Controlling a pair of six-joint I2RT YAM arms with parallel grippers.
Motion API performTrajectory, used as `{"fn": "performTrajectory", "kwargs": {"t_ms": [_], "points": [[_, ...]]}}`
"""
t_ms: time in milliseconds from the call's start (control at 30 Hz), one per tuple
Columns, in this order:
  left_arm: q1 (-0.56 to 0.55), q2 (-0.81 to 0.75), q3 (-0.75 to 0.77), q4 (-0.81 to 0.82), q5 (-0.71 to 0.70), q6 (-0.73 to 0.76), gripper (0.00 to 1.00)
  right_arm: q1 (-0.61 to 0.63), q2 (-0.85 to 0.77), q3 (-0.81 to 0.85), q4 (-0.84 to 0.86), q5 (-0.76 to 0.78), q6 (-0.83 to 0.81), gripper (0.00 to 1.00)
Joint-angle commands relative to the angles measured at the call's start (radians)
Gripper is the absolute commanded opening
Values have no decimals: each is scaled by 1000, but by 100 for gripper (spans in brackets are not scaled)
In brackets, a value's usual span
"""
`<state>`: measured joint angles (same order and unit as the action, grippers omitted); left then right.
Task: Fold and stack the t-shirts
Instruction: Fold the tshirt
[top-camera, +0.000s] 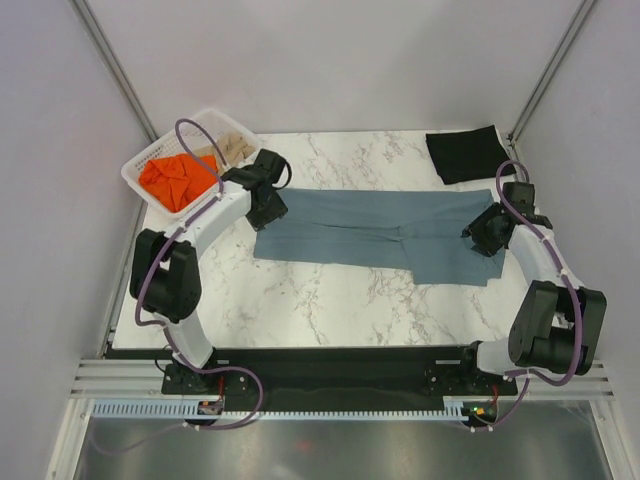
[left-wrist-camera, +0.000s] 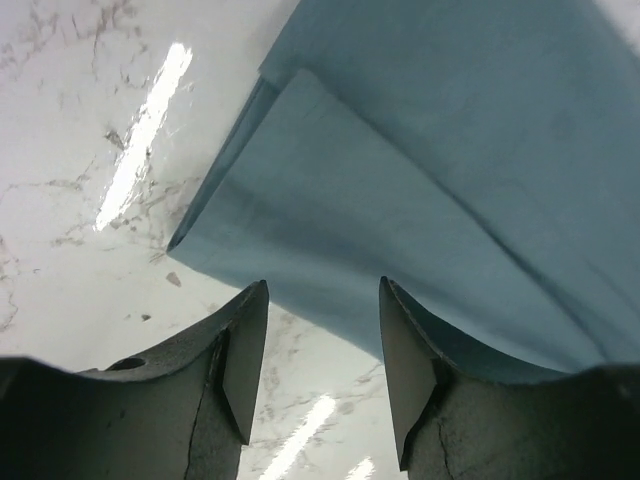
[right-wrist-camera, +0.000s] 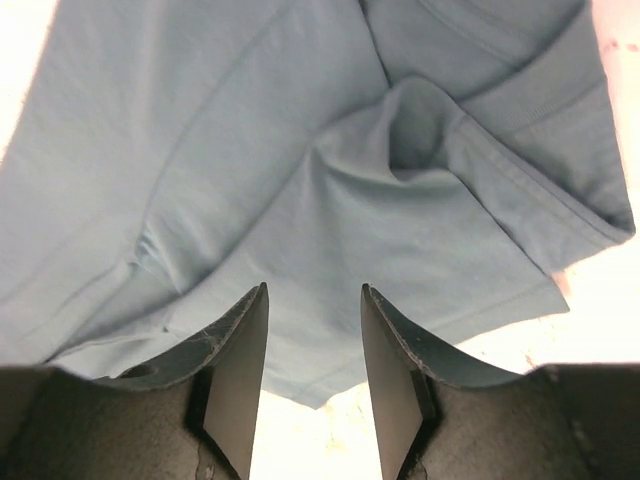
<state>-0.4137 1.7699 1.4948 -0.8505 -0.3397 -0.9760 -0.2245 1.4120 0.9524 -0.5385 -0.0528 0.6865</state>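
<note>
The marble table carries one slate blue-grey t-shirt, laid out as a long band across its middle, running from about a third of the way across to near the right edge. It is doubled lengthwise. At the right end the layers do not match, and one part juts toward the near edge.

A white lattice basket sits in the far left corner. A black t-shirt lies folded flat in the far right corner. An orange t-shirt and a beige t-shirt are bunched inside the basket.

The left gripper hangs over the band's left end with its jaws apart, gripping nothing. The right gripper is over the right end, likewise parted and empty.

Risks, in my judgement:
- The right wrist view shows a raised pucker among the overlapping sleeve layers. A fold made over it would press the crease in.
- The layered edge at the left end is stepped, so a pinch there may catch only the top ply and the band would peel open when lifted.
- If one end is lifted sooner than the other, the band would skew on the smooth marble.
</note>
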Motion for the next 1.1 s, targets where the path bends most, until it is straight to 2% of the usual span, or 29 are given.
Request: {"fn": "performTrajectory", "kwargs": {"t_ms": [0,167,300,500,567,733,1000,1067], "points": [[13,5,-116,95,140,117,56,2,-18,-27,-28,-1,-7,49],[18,31,-219,214,266,149,51,1,13,-30,6,25,-7,45],[38,82,-217,212,251,143,45,-1,88,-12,41,47,-12,43],[85,108,-303,194,165,108,43,-12,169,-33,66,172,-25,41],[87,93,-321,170,101,88,43,-24,160,-56,60,211,-30,40],[85,74,-331,128,65,62,43,-29,122,-66,40,242,-34,45],[67,-52,-254,80,165,109,45,-29,13,29,-93,182,-30,47],[62,-115,-237,85,211,170,45,-29,-24,10,-126,124,-16,50]]}}
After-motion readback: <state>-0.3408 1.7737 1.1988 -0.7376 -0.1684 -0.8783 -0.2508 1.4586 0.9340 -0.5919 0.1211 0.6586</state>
